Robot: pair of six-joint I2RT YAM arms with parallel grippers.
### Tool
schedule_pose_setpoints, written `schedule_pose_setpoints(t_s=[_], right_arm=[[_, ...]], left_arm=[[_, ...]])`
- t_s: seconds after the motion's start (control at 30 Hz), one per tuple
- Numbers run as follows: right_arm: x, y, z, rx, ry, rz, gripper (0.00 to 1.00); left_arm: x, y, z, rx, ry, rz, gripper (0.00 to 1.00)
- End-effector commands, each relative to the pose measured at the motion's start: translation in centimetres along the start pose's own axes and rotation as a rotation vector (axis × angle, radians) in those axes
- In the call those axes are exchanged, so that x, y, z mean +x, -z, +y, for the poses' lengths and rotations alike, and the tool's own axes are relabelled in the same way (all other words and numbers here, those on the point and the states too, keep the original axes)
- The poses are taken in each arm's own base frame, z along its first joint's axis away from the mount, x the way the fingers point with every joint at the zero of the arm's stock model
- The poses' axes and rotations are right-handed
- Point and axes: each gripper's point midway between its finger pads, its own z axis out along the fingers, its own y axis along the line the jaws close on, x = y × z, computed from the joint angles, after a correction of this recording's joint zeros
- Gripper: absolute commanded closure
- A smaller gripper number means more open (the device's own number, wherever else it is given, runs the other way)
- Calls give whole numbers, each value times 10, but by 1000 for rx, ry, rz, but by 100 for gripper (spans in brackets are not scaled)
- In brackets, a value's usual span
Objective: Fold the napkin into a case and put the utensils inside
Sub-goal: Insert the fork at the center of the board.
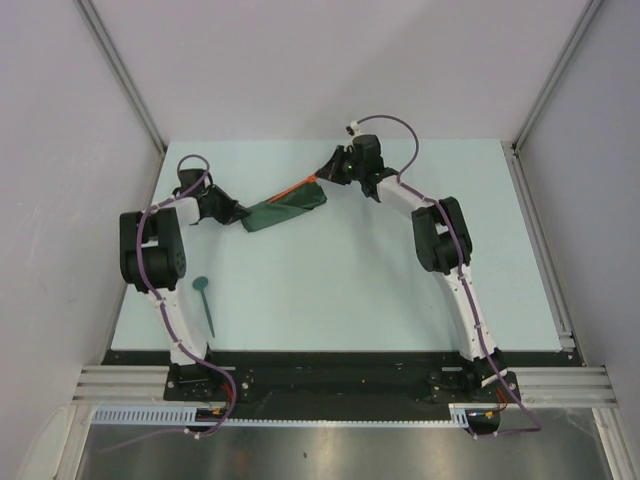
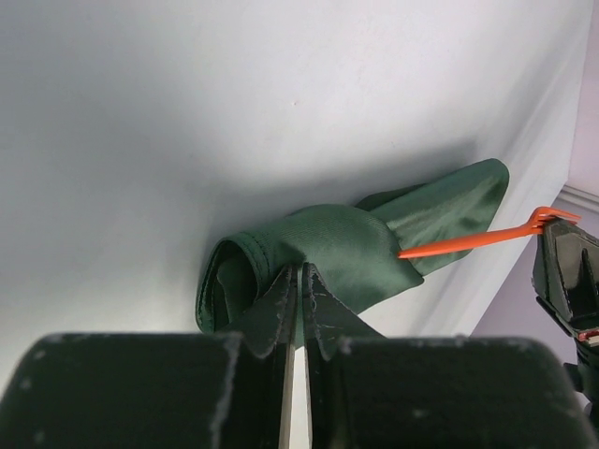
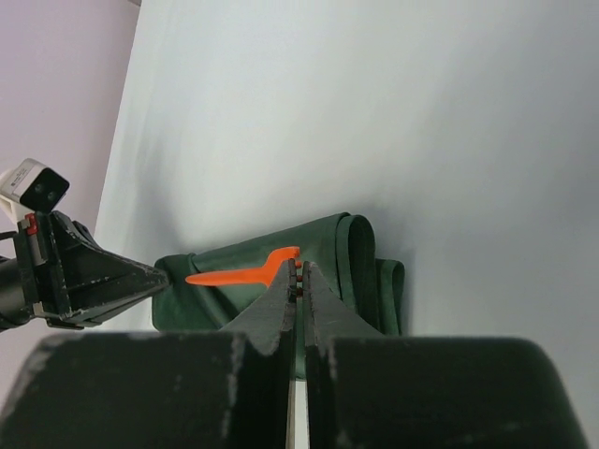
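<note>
Left tool (image 2: 299, 276) is closed, its two tips pressed together on a pinch of dark green cloth at one end of the case (image 1: 287, 211). In the top view this is the case's left end, the one nearer the left arm. The case lies on the pale tabletop (image 1: 350, 290) in the far half, a narrow folded strip running slantwise from the left tool up and right toward the right tool (image 3: 299, 271). In the left wrist view its near end is rolled into a rounded fold, and the far end spreads flatter in layers.

The right tool is closed on one end of the orange utensil (image 3: 234, 276), clamping it right at the tips. It hangs over the case's right end. From there the orange utensil runs along the cloth toward the left tool, its free end against the green fabric. I cannot tell whether that end has slid under a layer or only rests on top.

The teal utensil (image 1: 205, 300) lies flat on the tabletop beside the left arm, well apart from the case. Its round end points away from the bases and its thin handle toward the near edge. Neither tool touches it.
</note>
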Motion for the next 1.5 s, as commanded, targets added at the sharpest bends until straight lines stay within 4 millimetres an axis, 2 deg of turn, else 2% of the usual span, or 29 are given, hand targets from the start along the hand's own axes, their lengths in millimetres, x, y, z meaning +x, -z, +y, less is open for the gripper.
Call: schedule_pose_setpoints(t_s=[0.0,0.37,0.6,0.83,0.9,1.27,1.47], right_arm=[[-21,1,2,-15,35,-46,100],[-15,1,-14,8,26,-28,100],[2,-6,-14,5,12,-3,100],[12,-12,-3,-26,-10,4,100],[14,-14,7,-43,-11,2,100],[39,-29,20,-77,-89,25,100],[43,-38,33,-102,-98,26,100]], left_arm=[[-13,1,-6,15,-20,-32,92],[-13,2,-7,16,-22,-33,92],[-13,4,-8,18,-22,-39,92],[-12,5,-8,16,-21,-38,92],[-12,5,-7,15,-21,-40,92],[-11,4,-9,23,-20,-36,92],[-12,5,-10,27,-20,-36,92]])
